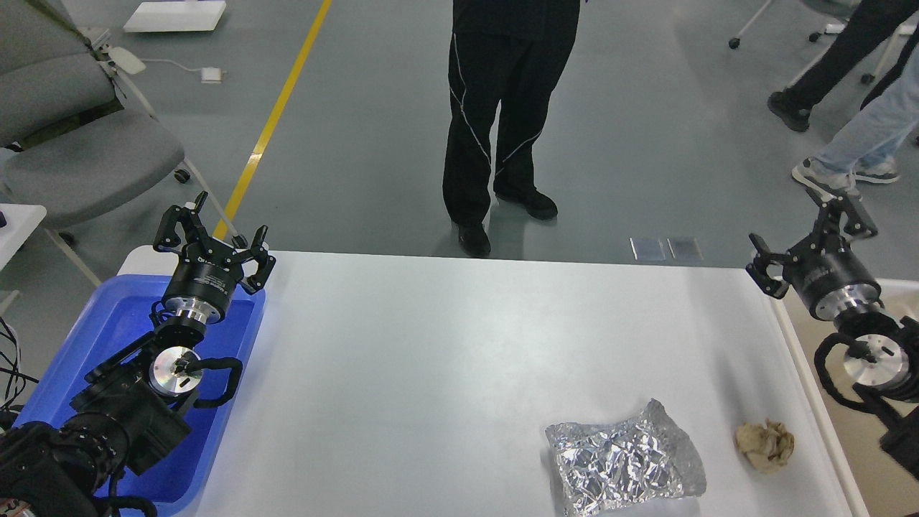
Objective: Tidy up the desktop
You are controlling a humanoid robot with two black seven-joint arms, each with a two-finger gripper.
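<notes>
The white desktop (445,359) lies mostly bare between both spread grippers, left (215,237) over its far-left corner, right (811,240) beyond its far-right corner, foil (624,459) and wad (765,445) near its right edge.

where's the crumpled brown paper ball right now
In the head view, the paper ball lies on the desktop near its front-right corner, just right of the foil bag.

Head view, looking down (forward) over desktop (459,359).
</notes>
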